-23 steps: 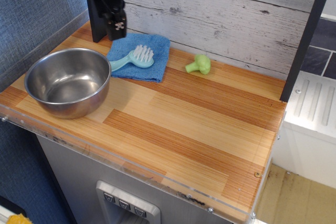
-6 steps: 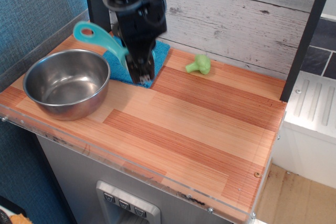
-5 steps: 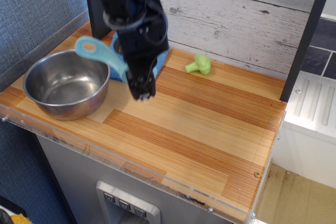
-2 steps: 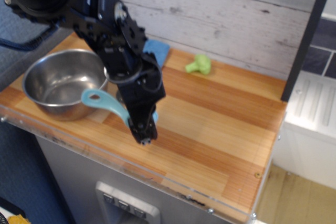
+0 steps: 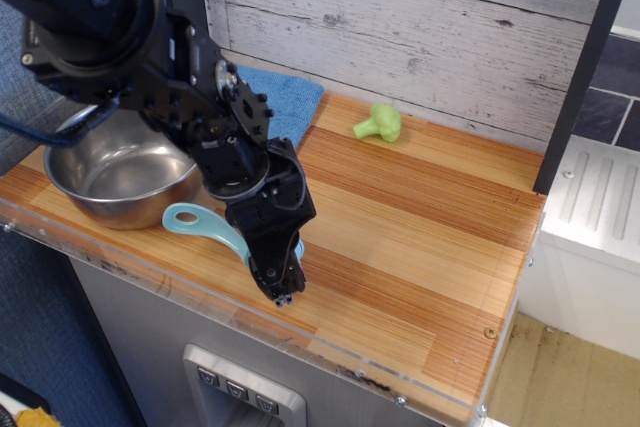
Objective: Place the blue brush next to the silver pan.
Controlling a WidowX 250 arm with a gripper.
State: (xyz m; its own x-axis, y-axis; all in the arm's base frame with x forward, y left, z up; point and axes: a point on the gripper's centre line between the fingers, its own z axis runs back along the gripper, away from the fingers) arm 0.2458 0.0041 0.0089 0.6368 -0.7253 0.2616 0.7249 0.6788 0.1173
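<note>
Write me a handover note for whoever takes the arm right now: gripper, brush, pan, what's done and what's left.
Gripper: low over the front of the wooden counter, shut on the blue brush; its head is hidden behind the gripper.
Brush: handle sticks out to the left, its holed end close beside the silver pan; cannot tell if it touches the counter.
Pan: at the left end, empty.
Blue cloth and green toy at the back, uninvolved.
Done: brush lifted and carried to the pan's side.
Left: set it down, open, withdraw.

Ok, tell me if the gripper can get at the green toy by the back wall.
Probably not yet: the gripper is shut on the blue brush. Otherwise bare counter lies between it and the green toy.
</note>
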